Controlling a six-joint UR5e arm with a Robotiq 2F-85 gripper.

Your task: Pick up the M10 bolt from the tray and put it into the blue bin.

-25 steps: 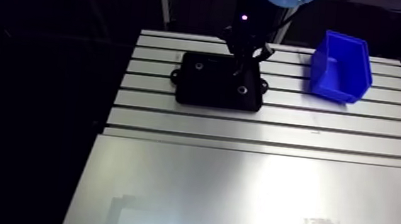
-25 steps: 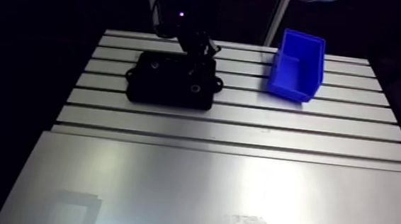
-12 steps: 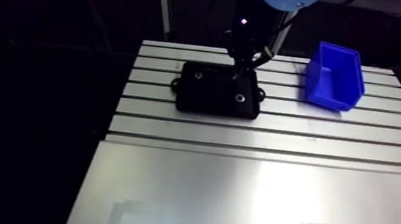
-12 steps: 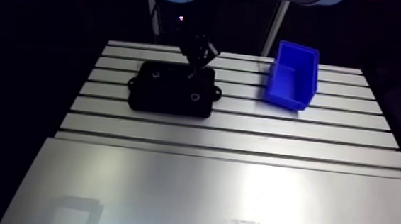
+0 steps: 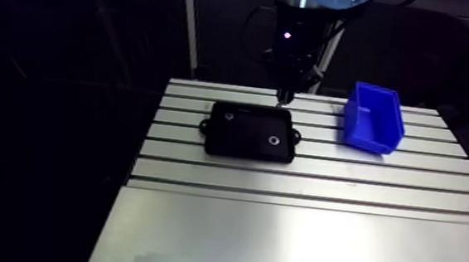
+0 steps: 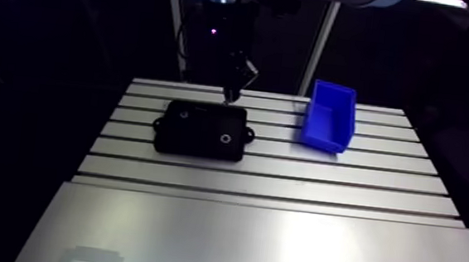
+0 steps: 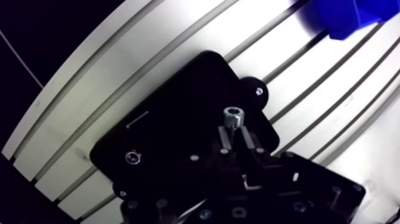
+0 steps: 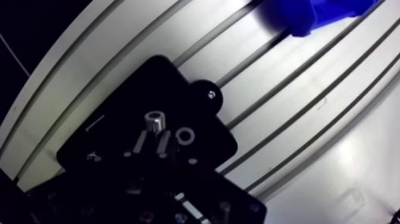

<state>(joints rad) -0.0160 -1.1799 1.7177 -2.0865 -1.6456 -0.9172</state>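
my claw (image 7: 236, 137) is clamped narrow on the m10 bolt (image 7: 232, 117), head up, clear above the tray (image 7: 178, 95). risk: the hold looks slight, so a fast swing may tip the bolt into a table (image 5: 325, 171) slot short of the blue bin (image 5: 372, 120). earlier the claw stood lower, inside the tray.

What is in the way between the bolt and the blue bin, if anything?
Nothing visible. The pincer grips the M10 bolt over the black tray. Only bare slotted table lies between the tray and the blue bin, whose top is open.
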